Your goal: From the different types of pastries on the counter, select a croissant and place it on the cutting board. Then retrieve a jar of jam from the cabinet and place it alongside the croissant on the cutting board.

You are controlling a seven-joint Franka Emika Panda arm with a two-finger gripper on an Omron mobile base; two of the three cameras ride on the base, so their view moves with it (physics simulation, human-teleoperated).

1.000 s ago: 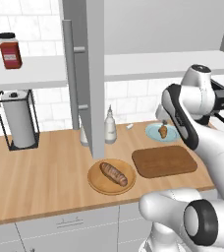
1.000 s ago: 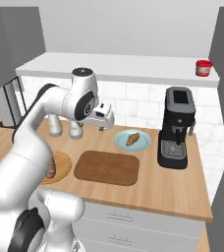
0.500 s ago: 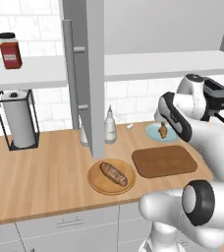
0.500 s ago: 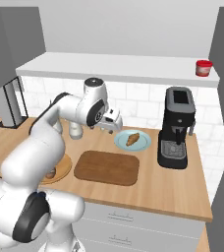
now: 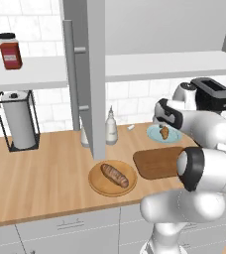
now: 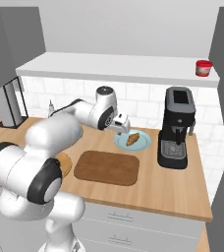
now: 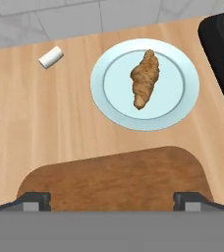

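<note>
The first step of the task is judged to be in hand: the approach to the croissant [image 7: 144, 78], which is not yet picked. The gripper [image 7: 112, 201] is held above the counter [image 7: 60, 118] with its fingers [image 7: 34, 201] spread wide and nothing between them.

In the hand view, the croissant is seen ahead of the fingertips, well beyond them, lying on the light-blue plate [image 7: 182, 106]. It is placed a little toward the right finger's side. The cutting board [image 7: 114, 177] lies directly under and just ahead of the fingertips, between them and the plate, and it is bare. A small white cylinder [image 7: 51, 56] lies far ahead on the left finger's side; what it is cannot be told.

The jar of jam [image 6: 203, 67] is seen on the white shelf in the right base view, well apart from the fingers. The longer loaf [image 5: 114, 175] rests on the round wooden plate [image 5: 96, 184].

For the next move, it is judged that the hand should be advanced past the board and lowered over the plate. The fingers probably need to be turned across the pastry's narrow width before they are closed.
</note>
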